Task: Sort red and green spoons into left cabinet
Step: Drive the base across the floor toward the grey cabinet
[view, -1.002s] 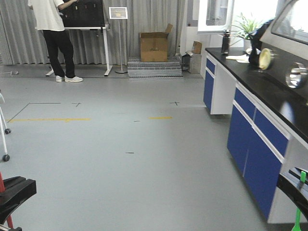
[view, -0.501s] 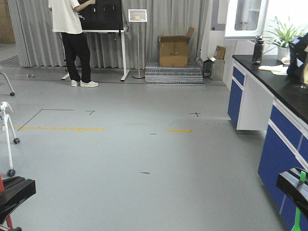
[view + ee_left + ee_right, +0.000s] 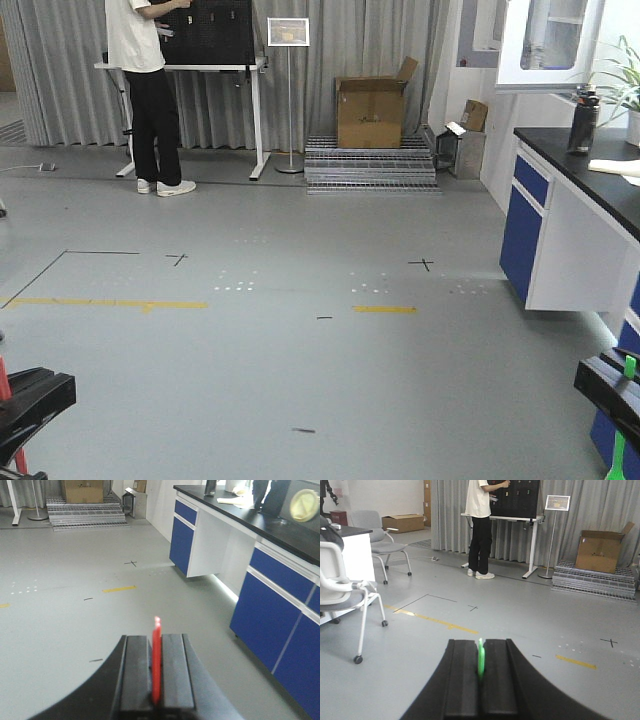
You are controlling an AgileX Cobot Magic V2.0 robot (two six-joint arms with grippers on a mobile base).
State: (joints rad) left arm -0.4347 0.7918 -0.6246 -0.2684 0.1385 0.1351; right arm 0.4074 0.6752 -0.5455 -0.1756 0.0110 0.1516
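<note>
My left gripper (image 3: 156,639) is shut on the red spoon (image 3: 156,660), which stands edge-on between the black pads, its tip poking out past them. My right gripper (image 3: 480,642) is shut on the green spoon (image 3: 481,662) in the same way. In the front view the left gripper (image 3: 30,400) sits at the bottom left corner with the red spoon (image 3: 4,383) beside it. The right gripper (image 3: 608,385) is at the bottom right with the green spoon (image 3: 617,458) hanging below it. The left cabinet is out of view.
A blue-fronted counter with a black top (image 3: 565,225) runs along the right. A person (image 3: 140,90) stands at a desk by the curtain, with a cardboard box (image 3: 370,110) on metal grates (image 3: 370,168) nearby. Wheeled office chairs (image 3: 345,592) show in the right wrist view.
The whole scene has slid right and down in the front view, and the counter has moved towards the right edge. Both grippers still hold their spoons as before.
</note>
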